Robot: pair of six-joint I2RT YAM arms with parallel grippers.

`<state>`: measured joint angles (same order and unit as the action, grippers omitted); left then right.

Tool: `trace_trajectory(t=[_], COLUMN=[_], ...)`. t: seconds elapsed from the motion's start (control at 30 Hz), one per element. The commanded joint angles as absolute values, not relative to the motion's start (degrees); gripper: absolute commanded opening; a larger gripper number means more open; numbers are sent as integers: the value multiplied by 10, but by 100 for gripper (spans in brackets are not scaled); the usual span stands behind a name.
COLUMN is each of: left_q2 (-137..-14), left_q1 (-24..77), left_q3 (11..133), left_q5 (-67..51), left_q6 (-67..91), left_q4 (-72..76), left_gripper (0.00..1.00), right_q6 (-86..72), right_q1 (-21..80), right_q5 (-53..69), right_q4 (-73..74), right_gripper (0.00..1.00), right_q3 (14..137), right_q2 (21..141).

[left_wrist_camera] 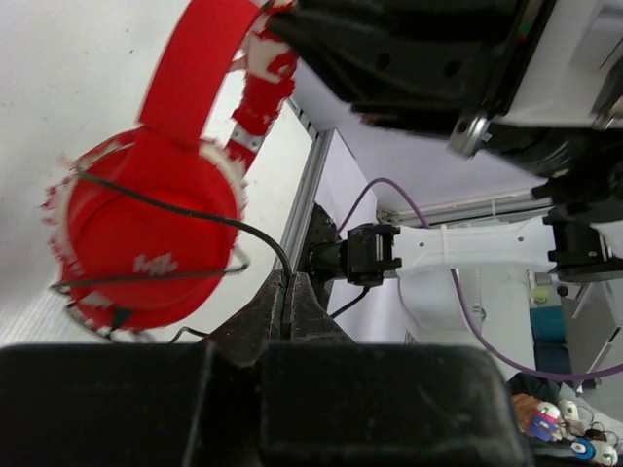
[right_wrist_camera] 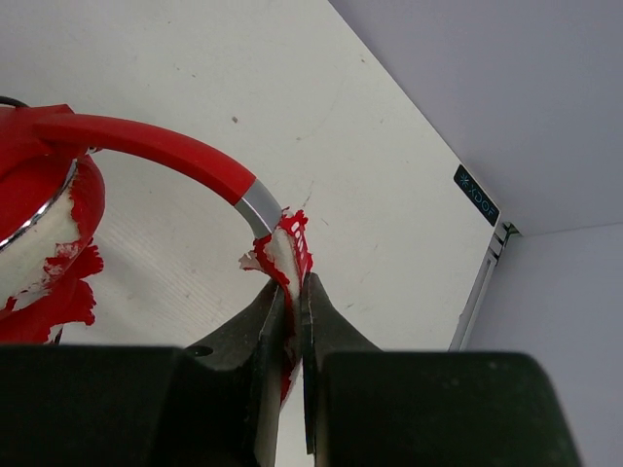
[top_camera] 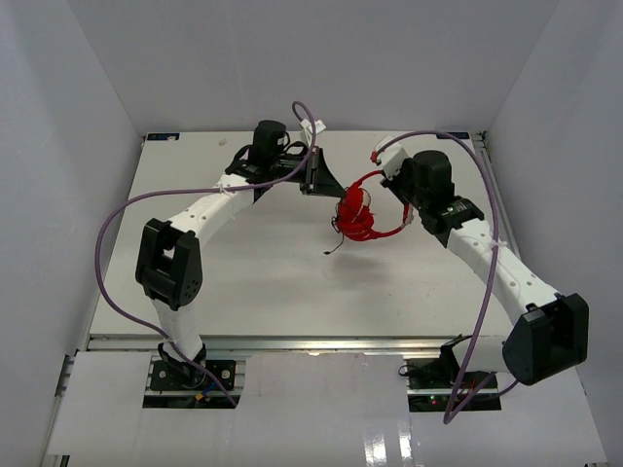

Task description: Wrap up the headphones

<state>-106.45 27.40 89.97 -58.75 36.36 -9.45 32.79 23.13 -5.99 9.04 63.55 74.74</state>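
Note:
The red headphones (top_camera: pixel 362 216) hang above the table's middle, held by the headband. My right gripper (right_wrist_camera: pixel 294 297) is shut on the worn red-and-white headband padding (right_wrist_camera: pixel 292 251); it shows in the top view (top_camera: pixel 401 199) just right of the ear cups. My left gripper (left_wrist_camera: pixel 288 292) is shut on the thin black cable (left_wrist_camera: pixel 263 238), which runs across the red ear cup (left_wrist_camera: pixel 141 233) in loops. In the top view the left gripper (top_camera: pixel 313 173) is up and left of the headphones. A loose cable end (top_camera: pixel 332 250) dangles below the cups.
Purple robot cables (top_camera: pixel 127 209) loop beside both arms. White walls enclose the table (top_camera: pixel 253 282) on three sides. The table's metal rim (right_wrist_camera: pixel 487 268) lies well off to the right of the right gripper.

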Motion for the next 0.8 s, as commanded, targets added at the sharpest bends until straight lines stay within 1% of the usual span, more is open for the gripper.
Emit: trace_trajectory(t=[0.0,0.07,0.13,0.27,0.47,0.63,0.67,0.77], left_q2=[-1050,-1052,-1054,-1052,-1032,-1045,-1050,-1066], left_q1=[279,282,291,309,315,320,321,320], left_q3=[938,937,925,891,816,832,840,861], left_q5=[-569,-568,-570,-571,-546,-518,-511,-482], left_q6=[424,454,489,526,512,488,479,446], left_q4=[-74,-57,-10,38,47,17,5,-44], left_gripper=[0,0,0,0,0,1,2,12], right_q6=[309,291,257,176,92,44,29,8], right_q1=[260,263,263,259,231,223,222,214], right_q5=[-150,-160,-164,-141,-41,29,44,72], right_q4=[-23,-31,-27,27,105,151,157,166], right_gripper=[8,8,8,8,8,8,8,8], right_q3=[619,613,618,656,742,762,762,754], right_q2=[732,732,740,764,804,824,829,843])
